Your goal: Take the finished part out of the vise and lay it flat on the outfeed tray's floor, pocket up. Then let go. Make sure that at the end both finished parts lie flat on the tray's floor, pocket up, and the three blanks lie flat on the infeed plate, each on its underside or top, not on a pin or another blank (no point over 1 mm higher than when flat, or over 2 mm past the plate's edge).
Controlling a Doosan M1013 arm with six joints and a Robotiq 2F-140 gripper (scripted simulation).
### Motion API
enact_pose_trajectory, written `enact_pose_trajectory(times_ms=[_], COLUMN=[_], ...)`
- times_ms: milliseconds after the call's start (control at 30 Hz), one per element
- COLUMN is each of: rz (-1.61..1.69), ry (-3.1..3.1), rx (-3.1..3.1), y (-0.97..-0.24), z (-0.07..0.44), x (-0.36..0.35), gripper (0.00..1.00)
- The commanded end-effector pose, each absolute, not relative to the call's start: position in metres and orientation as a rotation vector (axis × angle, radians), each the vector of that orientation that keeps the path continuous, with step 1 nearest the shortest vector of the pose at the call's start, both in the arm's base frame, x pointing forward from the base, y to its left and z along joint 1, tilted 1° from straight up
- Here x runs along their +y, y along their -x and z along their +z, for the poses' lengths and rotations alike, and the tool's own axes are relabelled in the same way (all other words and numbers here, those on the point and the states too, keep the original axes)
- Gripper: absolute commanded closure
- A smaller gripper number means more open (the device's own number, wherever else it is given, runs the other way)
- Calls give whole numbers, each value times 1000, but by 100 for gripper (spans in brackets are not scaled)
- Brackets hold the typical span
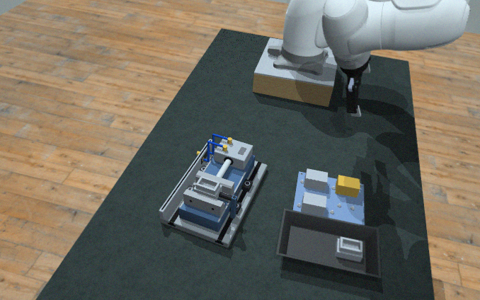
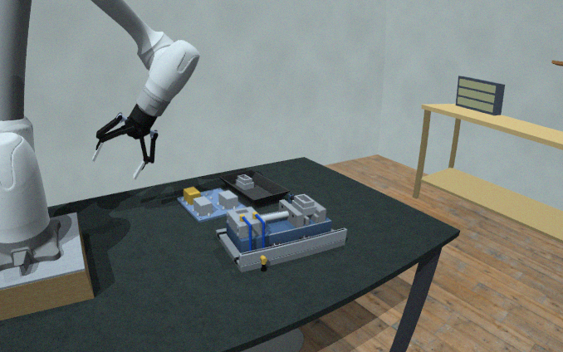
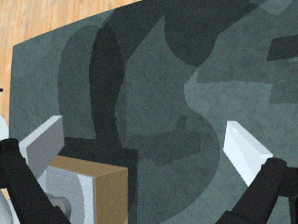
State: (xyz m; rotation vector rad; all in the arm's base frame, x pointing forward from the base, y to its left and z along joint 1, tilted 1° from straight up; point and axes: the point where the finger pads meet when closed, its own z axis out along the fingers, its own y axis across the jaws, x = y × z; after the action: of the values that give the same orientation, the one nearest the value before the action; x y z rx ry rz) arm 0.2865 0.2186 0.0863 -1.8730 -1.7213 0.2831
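The blue and grey vise (image 1: 212,193) stands on the dark table, and also shows in the exterior view (image 2: 281,229). A grey part with a pocket facing up (image 1: 207,182) sits between its jaws (image 2: 303,202). The dark outfeed tray (image 1: 328,247) lies to the right of the vise. A second grey pocketed part (image 1: 349,248) (image 2: 244,180) lies flat on the tray floor, pocket up. My gripper (image 2: 116,163) (image 1: 353,107) is wide open and empty. It hangs high above the table near the arm's base, far from the vise and the tray. The wrist view shows both fingertips over bare table.
A light blue fixture plate (image 1: 329,197) with two grey blocks and a yellow block (image 1: 347,185) lies behind the tray. The arm's pedestal (image 1: 294,78) stands at the far end of the table. A wooden bench (image 2: 516,131) stands off to the side.
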Motion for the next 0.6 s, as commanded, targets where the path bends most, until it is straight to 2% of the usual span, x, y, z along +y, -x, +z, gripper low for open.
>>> enact_pose_trajectory(times_ms=[0, 567], rz=[283, 282], ry=[1873, 1874], rx=[-1721, -1723], y=[-287, -288], z=[86, 86], x=[219, 218], gripper=[0, 0])
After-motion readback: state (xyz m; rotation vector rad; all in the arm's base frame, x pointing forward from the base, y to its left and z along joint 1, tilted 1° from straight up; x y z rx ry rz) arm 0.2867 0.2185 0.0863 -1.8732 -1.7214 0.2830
